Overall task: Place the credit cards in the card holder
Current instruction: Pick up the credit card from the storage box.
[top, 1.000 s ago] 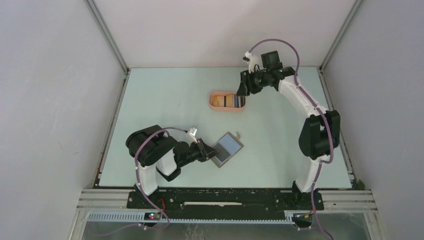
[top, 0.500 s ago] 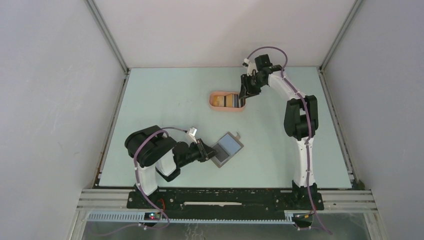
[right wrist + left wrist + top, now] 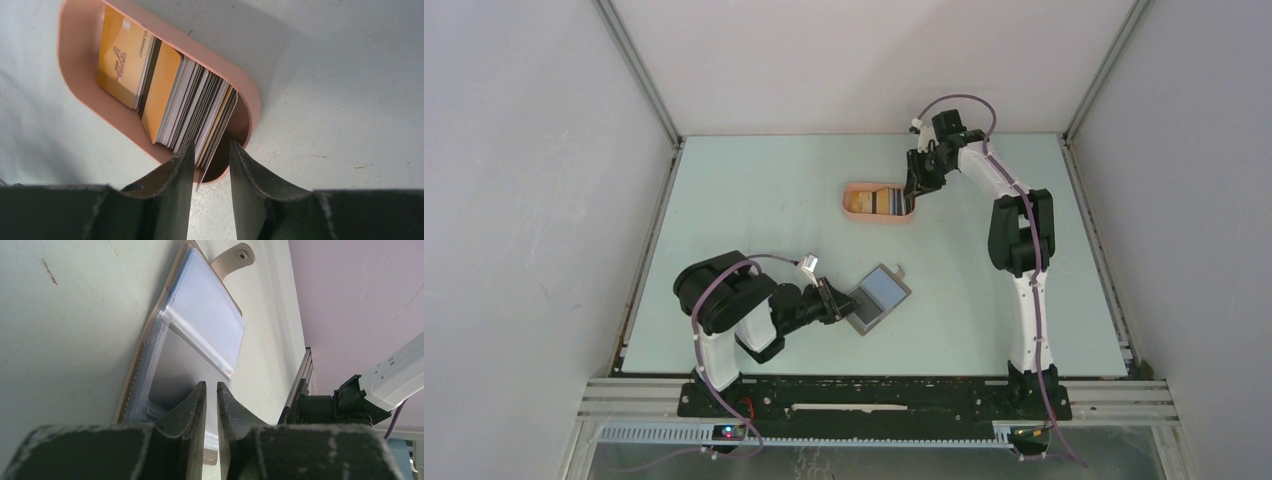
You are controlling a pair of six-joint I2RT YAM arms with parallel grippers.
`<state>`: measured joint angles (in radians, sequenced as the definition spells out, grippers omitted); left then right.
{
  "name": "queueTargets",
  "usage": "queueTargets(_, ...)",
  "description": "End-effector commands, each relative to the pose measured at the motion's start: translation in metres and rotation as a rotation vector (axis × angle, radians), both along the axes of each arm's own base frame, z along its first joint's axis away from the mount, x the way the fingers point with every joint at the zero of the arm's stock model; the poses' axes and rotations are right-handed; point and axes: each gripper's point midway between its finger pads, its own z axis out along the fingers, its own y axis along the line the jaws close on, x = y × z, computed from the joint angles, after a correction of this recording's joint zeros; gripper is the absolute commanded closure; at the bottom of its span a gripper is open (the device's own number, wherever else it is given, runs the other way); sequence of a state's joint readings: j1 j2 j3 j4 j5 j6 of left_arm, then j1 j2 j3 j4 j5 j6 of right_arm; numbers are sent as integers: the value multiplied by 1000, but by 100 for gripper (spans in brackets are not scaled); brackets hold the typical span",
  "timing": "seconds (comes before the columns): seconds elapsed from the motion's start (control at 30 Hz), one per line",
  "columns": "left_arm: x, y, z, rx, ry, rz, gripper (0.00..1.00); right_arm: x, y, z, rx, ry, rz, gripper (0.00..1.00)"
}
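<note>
Where the right wrist camera looks down its own fingers, the right gripper (image 3: 212, 147) stands part spread, its two dark tips set either side of the near end of the credit cards (image 3: 190, 100). One thin card edge pokes up into the gap between the tips, and neither pad visibly presses on it. The cards stand on edge, packed in a leaning row inside the salmon-pink tray (image 3: 75, 75), with an orange-yellow card (image 3: 120, 60) lying face up at the far end of the row. The tray sits on the pale green table (image 3: 325, 100), toward its back, right of centre in the top view.

The left gripper (image 3: 210, 386) has its fingers drawn nearly together, only a narrow slit between them, at the near edge of the card holder (image 3: 200, 315). I cannot tell whether a clear sleeve is caught in that slit, since the tips hide the edge. The card holder lies open on the table near the front, showing its clear plastic sleeves, one leaf raised off the rest. Its snap tab (image 3: 235, 255) sticks out at the far corner. Tray and card holder lie well apart.
</note>
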<state>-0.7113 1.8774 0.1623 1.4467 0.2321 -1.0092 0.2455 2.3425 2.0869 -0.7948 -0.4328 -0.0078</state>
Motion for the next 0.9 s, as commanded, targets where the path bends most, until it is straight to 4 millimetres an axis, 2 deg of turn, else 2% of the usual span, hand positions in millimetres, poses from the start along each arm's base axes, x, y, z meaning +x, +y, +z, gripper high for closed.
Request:
queueTargets(0.0,-1,3,-3,33,-23,-3,81,6,4,1,4,1,-14,61)
queueTargets(0.13,-2,3,-3,32,-24,-4,81,5,4,-6,2,17,-12,69)
queueTargets(0.23,-2,3,-2,31,-24,-3,81,4,3,-7,-4,21,-16,81)
queueTargets(0.33,-2,4,-1,28,-25,-2,81,5,1,0,-7,9,-28,92)
queueTargets(0.43,-2,3,2,22,-29,-3,81,8,-2,16,-10,-28,-42,99)
queueTargets(0.67,-2,3,6,11,-36,-4,80,15,-12,57,-33,-150,-76,100)
queueTargets(0.87,-3,4,9,5,-41,-3,78,16,-19,62,-50,-162,-98,100)
